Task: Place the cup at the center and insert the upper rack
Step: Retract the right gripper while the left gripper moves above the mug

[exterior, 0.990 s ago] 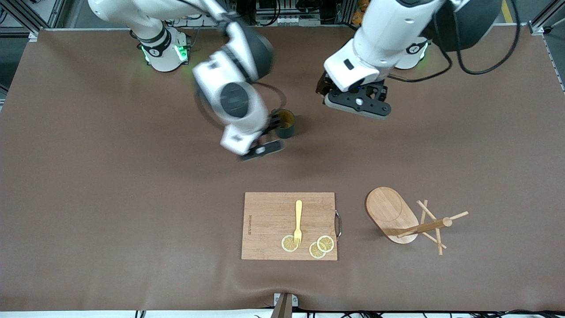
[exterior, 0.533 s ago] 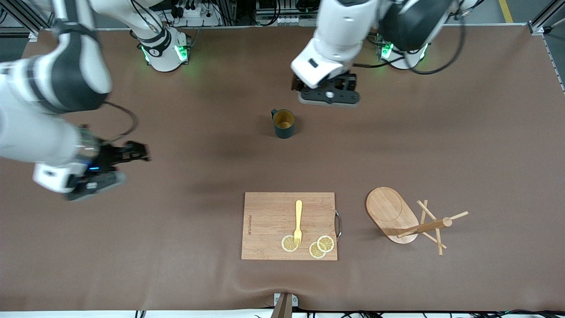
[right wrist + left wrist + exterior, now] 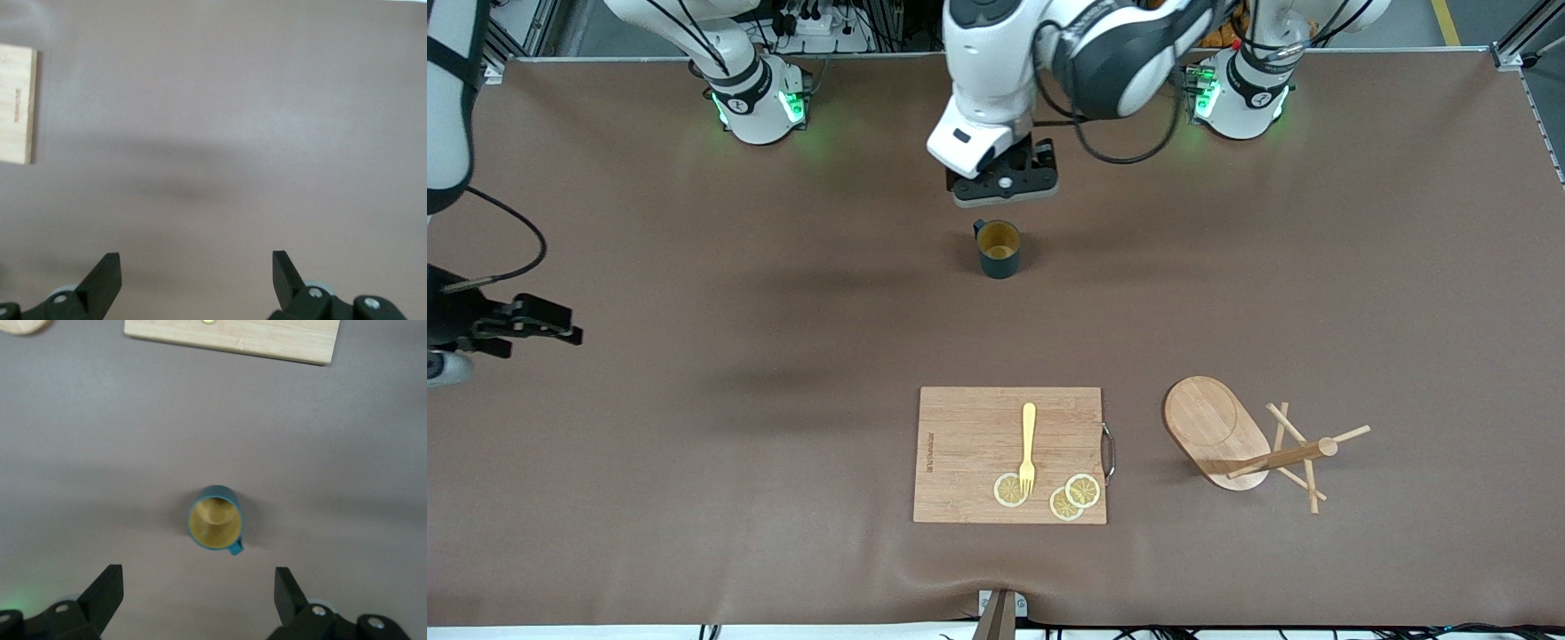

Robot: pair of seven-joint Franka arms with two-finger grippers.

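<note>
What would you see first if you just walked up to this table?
Probably the little teal cup standing alone mid-table, with the left gripper hanging open well above it. Next, the wooden rack standing upright, beside the cutting board with a yellow fork and lemon slices.

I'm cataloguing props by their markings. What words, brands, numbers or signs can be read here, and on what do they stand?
Rectangular wooden cutting board: one line of small dark print along the edge toward the right arm's end, too small to read; it also shows in the right wrist view, blurred.
Small dark teal mug: no text visible.
Light wooden mug tree: no text visible.
</note>
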